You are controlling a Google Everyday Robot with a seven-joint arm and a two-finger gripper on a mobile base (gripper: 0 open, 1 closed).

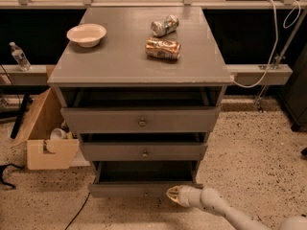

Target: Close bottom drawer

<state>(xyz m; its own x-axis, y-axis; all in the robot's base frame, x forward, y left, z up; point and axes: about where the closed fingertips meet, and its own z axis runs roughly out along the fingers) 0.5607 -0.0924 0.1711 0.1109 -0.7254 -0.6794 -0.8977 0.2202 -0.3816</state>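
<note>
Bottom drawer (129,189): lowest in cabinet (120,56), partly out. I judge it rigid, wood, sliding; push flat front, no grip needed. End effector (173,195): at front's right end; pressed together.

Arm (229,212): white, smooth tubular segs w/ rounded joint. Gripper (173,194): cream-yellow tip, at right edge of bottom drawer (134,190) front.
</note>
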